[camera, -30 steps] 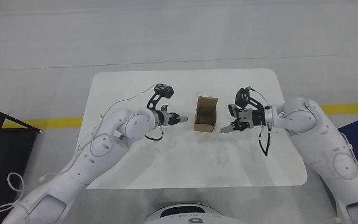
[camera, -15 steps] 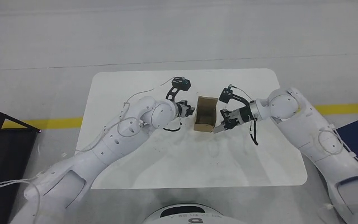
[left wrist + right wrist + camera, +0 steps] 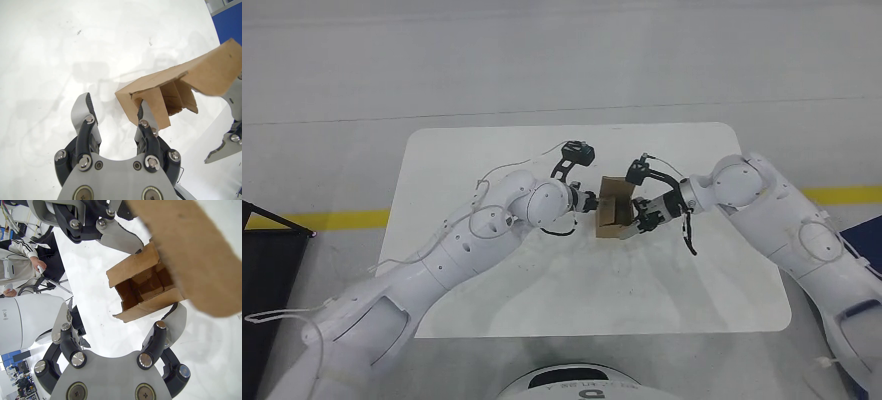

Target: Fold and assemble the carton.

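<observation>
A small brown carton [image 3: 614, 208] stands open-topped in the middle of the white table [image 3: 542, 290], with its flaps up. My left gripper [image 3: 589, 201] is at its left side and is open. In the left wrist view, one fingertip [image 3: 141, 106] touches the carton [image 3: 170, 89] at a corner wall and the other fingertip [image 3: 88, 104] is clear of it. My right gripper [image 3: 639, 216] is open at the carton's right side. In the right wrist view one fingertip [image 3: 176, 311] rests against the outside wall of the carton [image 3: 143, 289]. A raised flap [image 3: 189, 256] is close to that camera.
The table's edges run well away from the carton on all sides. A dark stand [image 3: 262, 260] sits on the floor off the table's left side. A yellow line [image 3: 342, 218] crosses the floor under the table.
Both grippers have closed in on the carton from either side, from a gap apart to touching it. The carton has shifted slightly right and turned a little.
</observation>
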`<state>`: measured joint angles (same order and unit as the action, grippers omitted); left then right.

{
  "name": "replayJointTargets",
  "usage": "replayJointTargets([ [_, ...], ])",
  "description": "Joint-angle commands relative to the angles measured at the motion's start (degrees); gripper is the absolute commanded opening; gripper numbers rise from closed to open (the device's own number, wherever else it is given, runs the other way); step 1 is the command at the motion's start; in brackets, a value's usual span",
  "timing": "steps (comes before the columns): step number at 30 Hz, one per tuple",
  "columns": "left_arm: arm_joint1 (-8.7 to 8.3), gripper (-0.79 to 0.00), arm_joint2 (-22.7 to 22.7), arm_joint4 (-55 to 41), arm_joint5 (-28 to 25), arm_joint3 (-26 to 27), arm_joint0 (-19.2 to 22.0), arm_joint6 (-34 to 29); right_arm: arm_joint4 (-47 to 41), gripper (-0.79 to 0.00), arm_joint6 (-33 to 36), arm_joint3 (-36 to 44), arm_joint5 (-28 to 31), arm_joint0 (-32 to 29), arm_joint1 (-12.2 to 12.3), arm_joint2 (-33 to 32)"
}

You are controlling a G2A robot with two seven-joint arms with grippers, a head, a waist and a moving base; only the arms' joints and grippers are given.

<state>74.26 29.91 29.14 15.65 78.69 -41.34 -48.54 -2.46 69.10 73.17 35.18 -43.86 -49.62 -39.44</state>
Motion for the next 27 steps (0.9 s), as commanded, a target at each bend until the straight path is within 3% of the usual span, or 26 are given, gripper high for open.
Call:
replayJointTargets([
  [1, -0.09, -0.16, 1.0, -1.0, -0.5, 0.5, -0.7, -0.3, -0.1, 0.0, -0.1, 0.0, 0.1, 0.1, 0.0, 0.5],
  [5, -0.39, -0.154, 2.2, 0.3, -0.3, 1.7, -1.5, -0.9, -0.3, 0.0, -0.3, 0.3, 0.3, 0.0, 0.2, 1.2],
  [8, -0.32, -0.215, 2.0, 1.9, 0.0, 2.4, -1.9, -1.7, -0.4, 0.0, -0.2, 0.6, 0.2, 0.0, 0.3, 1.7],
  [15, 0.54, -0.265, 1.2, 3.6, 0.5, 2.2, -2.1, -2.6, -0.4, 0.0, -0.6, 1.0, 0.6, -0.1, 0.7, 2.1],
  [23, 1.47, -0.588, 0.8, 5.7, 0.2, 1.5, -1.5, -4.1, -0.2, 0.0, -1.5, 1.8, 1.5, -0.3, 1.3, 2.3],
  [25, 1.57, -0.785, 1.1, 6.1, 0.3, 1.8, -1.4, -4.6, -0.1, 0.0, -2.5, 2.1, 2.5, -0.5, 1.5, 2.0],
  [27, 1.61, -0.785, 1.4, 6.9, 0.8, 2.3, -1.3, -5.2, 0.3, 0.0, -3.8, 2.7, 3.8, -0.9, 1.9, 1.6],
])
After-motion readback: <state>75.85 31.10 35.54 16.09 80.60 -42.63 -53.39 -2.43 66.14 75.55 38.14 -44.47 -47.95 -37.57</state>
